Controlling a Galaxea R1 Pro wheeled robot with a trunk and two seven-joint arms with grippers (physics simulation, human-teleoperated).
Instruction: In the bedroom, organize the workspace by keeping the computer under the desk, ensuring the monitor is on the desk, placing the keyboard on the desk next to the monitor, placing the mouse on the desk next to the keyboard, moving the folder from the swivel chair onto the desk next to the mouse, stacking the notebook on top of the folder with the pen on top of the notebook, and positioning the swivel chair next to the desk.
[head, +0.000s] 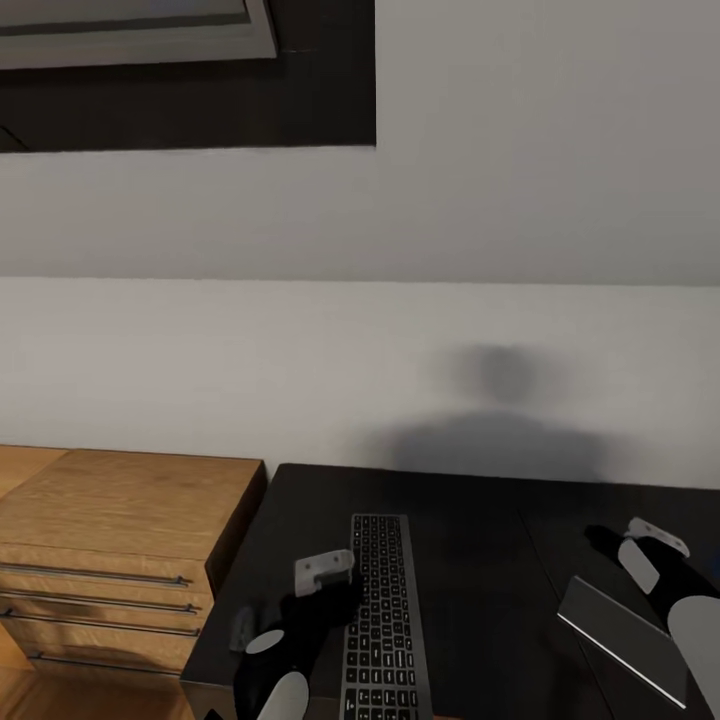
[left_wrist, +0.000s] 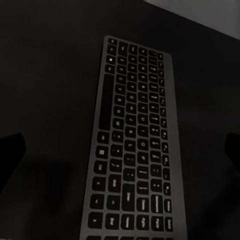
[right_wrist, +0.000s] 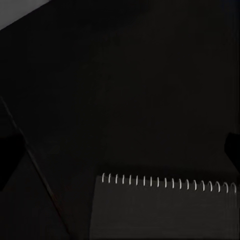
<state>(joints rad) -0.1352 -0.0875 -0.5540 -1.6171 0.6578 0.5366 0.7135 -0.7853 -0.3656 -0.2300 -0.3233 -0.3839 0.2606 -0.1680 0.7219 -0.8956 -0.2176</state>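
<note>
The long slim dark-grey keyboard with black keys (head: 380, 620) is seen lying flat on the black-topped worktop (head: 470, 520), set lengthwise from the near edge toward the pale wall. The left end effector (head: 292, 600) hangs just beside the keyboard's left long edge, above the worktop; in the left wrist view the keyboard (left_wrist: 132, 145) lies between two dark fingertips (left_wrist: 10, 155) spread wide at the frame's sides, so the jaws are judged wide open and nothing is held. The right end effector (head: 645, 545) is placed over the worktop's right part, close to a flat grey spiral-bound notebook (head: 620, 635); in the right wrist view the notebook's wire binding (right_wrist: 165, 182) shows under fingers equally spread — open, empty. A light-wood chest with long bar handles (head: 110, 550) stands against the worktop's left side.

The keyboard's near end appears to reach the worktop's front edge — a sideways nudge from the left end effector could be enough to tip it off. A pinch across so wide and thin a body may also slip. The notebook lies wholly on the worktop, but could be knocked down by a careless sweep of the right arm.
</note>
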